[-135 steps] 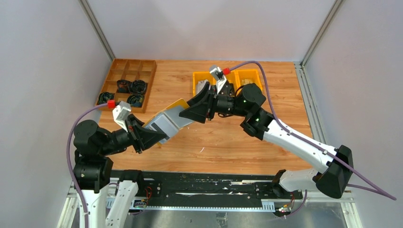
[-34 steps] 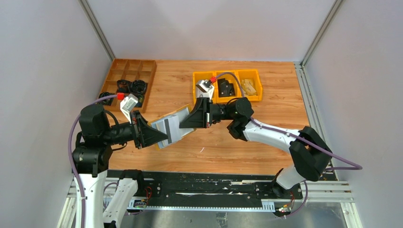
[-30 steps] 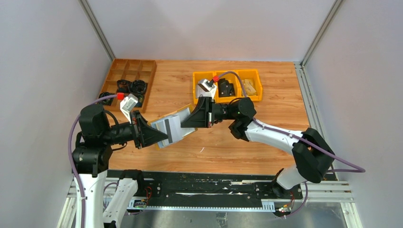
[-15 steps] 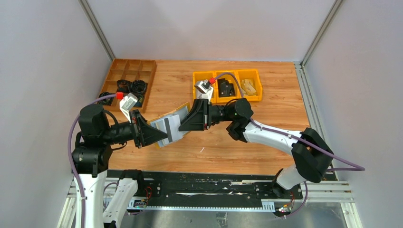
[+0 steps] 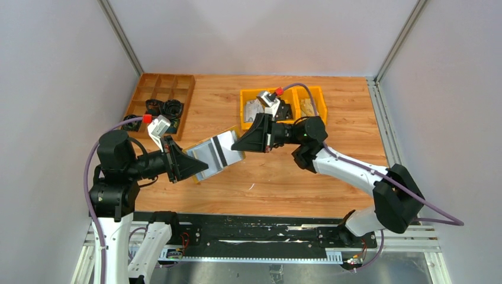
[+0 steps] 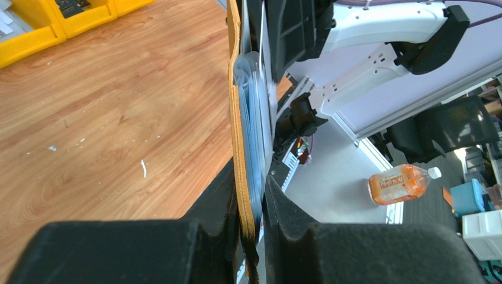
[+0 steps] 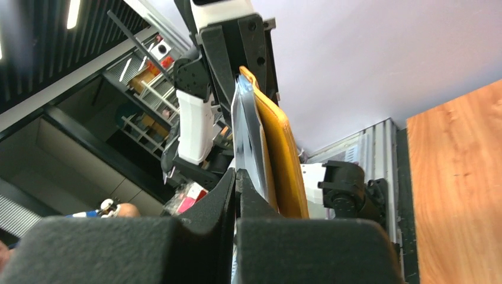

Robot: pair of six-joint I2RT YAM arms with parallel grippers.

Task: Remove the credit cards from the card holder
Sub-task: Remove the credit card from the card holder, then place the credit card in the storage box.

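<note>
The mustard card holder (image 6: 238, 124) hangs above the table between the two arms, and my left gripper (image 5: 200, 168) is shut on its lower edge. In the left wrist view its grey-blue sleeves (image 6: 256, 118) stand edge-on between the pads. A whitish credit card (image 5: 218, 151) with a dark stripe faces up in the top view and covers most of the holder. My right gripper (image 5: 239, 145) is shut on the card's right end. The right wrist view shows that thin card (image 7: 245, 133) pinched between the jaws, with the holder (image 7: 283, 160) just beside it.
Yellow bins (image 5: 320, 90) stand at the back behind the right gripper, holding black pieces (image 5: 283, 110) and a tan piece (image 5: 309, 107). A wooden divided tray (image 5: 158, 87) with black items sits at the back left. Grey walls close in both sides.
The right gripper has drawn back to the right with the card, which now shows more of its striped face. The left gripper keeps its hold, and the holder has tipped flatter.
</note>
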